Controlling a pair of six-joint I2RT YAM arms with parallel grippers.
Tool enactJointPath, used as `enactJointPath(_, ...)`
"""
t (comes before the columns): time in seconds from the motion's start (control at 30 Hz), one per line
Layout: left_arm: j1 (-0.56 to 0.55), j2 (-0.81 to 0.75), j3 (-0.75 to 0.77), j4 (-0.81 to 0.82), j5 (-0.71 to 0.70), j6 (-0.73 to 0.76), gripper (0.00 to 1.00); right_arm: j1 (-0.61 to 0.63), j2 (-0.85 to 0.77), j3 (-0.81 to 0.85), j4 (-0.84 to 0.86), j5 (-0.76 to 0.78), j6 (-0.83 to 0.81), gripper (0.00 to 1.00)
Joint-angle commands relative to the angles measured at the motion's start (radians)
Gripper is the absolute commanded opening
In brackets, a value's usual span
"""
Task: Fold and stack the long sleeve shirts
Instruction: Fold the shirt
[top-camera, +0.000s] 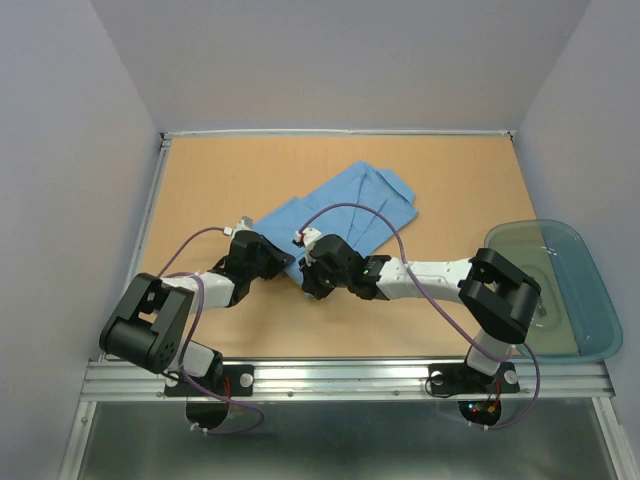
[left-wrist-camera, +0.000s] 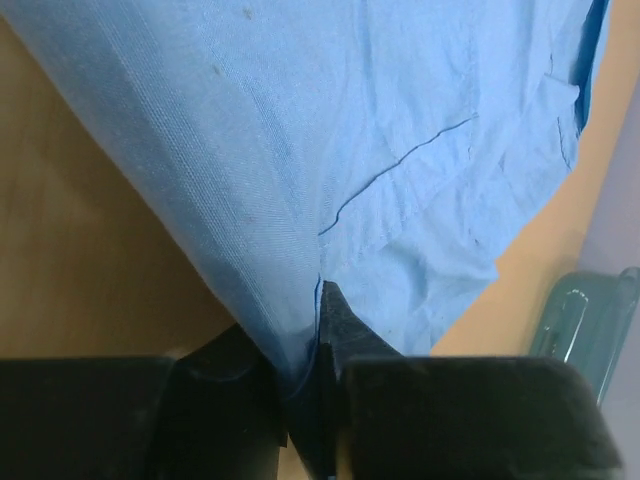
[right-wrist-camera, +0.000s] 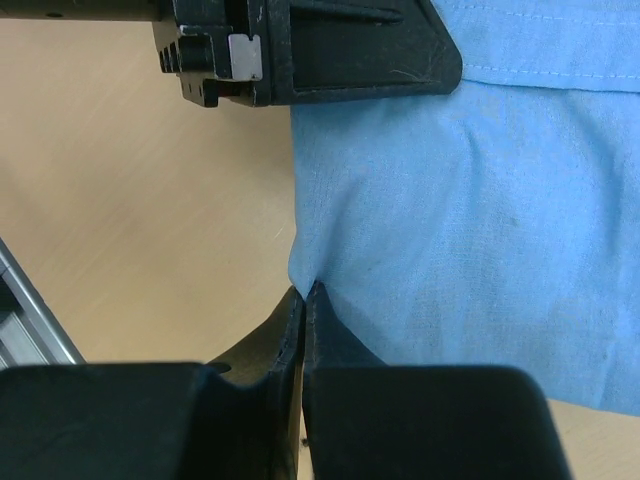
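Left claw (left-wrist-camera: 318, 310) closed tight on near edge of light blue shirt (top-camera: 345, 205); right claw (right-wrist-camera: 305, 295) pinches the same edge alongside. Paired grip likely serves to carry that edge over as a fold.

Tan table with a teal tub
The translucent plastic tub (top-camera: 590, 290) sits at the table's (top-camera: 250, 165) right side, near the metal front rail (top-camera: 350, 372).
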Motion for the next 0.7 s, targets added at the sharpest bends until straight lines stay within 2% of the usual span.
enactJointPath(0.0, -0.002, -0.051, 0.027, 0.009, -0.006, 0.063, 0.08, 0.006, -0.039, -0.022, 0.073, -0.022, 0.029, 0.02)
enactJointPath(0.07, -0.001, -0.097, 0.052, -0.064, -0.016, 0.104, 0.0, 0.007, -0.055, -0.017, 0.073, -0.011, 0.041, 0.23)
enactJointPath(0.13, -0.001, -0.146, 0.087, -0.147, -0.03, 0.142, 0.0, -0.002, -0.072, -0.016, 0.072, -0.003, 0.052, 0.41)
enactJointPath(0.23, -0.001, -0.19, 0.167, -0.339, -0.078, 0.237, 0.0, -0.051, -0.119, -0.02, 0.07, -0.014, 0.083, 0.5)
enactJointPath(0.3, -0.001, -0.223, 0.214, -0.462, -0.105, 0.286, 0.0, -0.101, -0.142, -0.023, 0.067, -0.026, 0.11, 0.51)
enactJointPath(0.43, -0.001, -0.241, 0.296, -0.635, -0.104, 0.353, 0.0, -0.175, -0.141, -0.031, 0.067, -0.028, 0.17, 0.36)
enactJointPath(0.53, -0.001, -0.247, 0.343, -0.744, -0.093, 0.386, 0.0, -0.2, -0.112, -0.025, 0.067, -0.012, 0.201, 0.3)
enactJointPath(0.67, 0.001, -0.263, 0.38, -0.847, -0.101, 0.405, 0.0, -0.208, -0.026, 0.013, 0.07, -0.019, 0.233, 0.29)
